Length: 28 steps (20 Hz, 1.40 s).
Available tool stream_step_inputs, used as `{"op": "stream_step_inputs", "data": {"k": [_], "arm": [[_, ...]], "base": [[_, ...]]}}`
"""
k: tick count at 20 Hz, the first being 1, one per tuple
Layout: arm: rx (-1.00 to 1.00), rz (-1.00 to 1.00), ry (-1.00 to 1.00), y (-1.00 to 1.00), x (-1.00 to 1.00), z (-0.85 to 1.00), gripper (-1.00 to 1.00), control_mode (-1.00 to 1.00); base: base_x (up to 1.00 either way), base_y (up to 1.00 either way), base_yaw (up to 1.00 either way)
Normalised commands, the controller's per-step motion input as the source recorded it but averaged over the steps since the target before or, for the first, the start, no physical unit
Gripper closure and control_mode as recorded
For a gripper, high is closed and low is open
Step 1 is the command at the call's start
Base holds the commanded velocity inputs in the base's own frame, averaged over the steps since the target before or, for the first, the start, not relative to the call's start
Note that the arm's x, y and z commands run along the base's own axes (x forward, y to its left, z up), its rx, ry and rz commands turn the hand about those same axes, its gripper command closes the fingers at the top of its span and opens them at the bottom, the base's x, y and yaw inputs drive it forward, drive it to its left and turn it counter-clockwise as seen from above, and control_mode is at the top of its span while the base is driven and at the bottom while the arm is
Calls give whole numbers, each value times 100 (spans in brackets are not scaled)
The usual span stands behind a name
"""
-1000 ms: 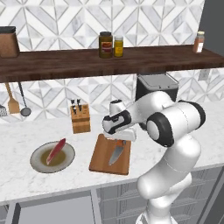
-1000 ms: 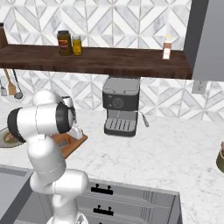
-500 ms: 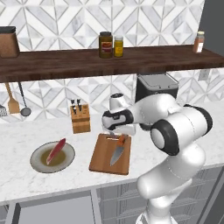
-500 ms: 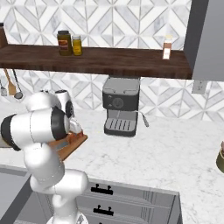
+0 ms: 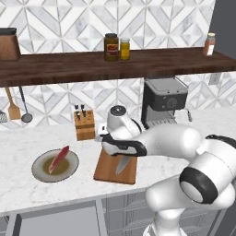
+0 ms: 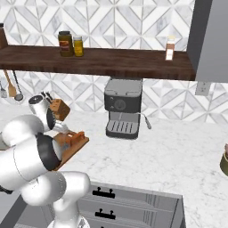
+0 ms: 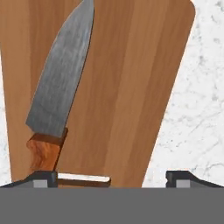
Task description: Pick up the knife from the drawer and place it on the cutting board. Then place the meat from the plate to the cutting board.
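The knife lies flat on the cutting board, its orange-brown handle close by my left fingertip. My gripper hovers open over the board's far end, with nothing between the fingers. In the left base view the gripper hangs over the board, and the knife blade shows below the hand. Left of the board, the red meat strip rests on the plate. The drawer stands pulled out below the counter edge.
A wooden knife block stands behind the board and a coffee machine to its right. Jars sit on the dark shelf above. Utensils hang on the left wall. Bare marble counter lies right of the machine.
The elbow has swung right and down, and the hand has risen a little over the board's far end. The knife has stayed on the board.
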Motion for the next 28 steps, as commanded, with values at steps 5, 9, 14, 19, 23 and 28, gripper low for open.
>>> {"op": "stream_step_inputs", "data": {"k": [5,9,14,19,23,28], "arm": [[0,38,-10,100,0,29,-100,-100],[0,32,5,100,12,26,-100,-100],[-8,25,19,100,1,12,-100,-100],[-35,1,30,93,3,-6,-100,-100],[-3,3,6,31,0,-29,-100,-100],[7,-1,1,10,0,-56,-100,-100]], "base": [[0,0,0],[0,0,0],[0,0,0],[0,0,0],[0,0,0],[0,0,0]]}}
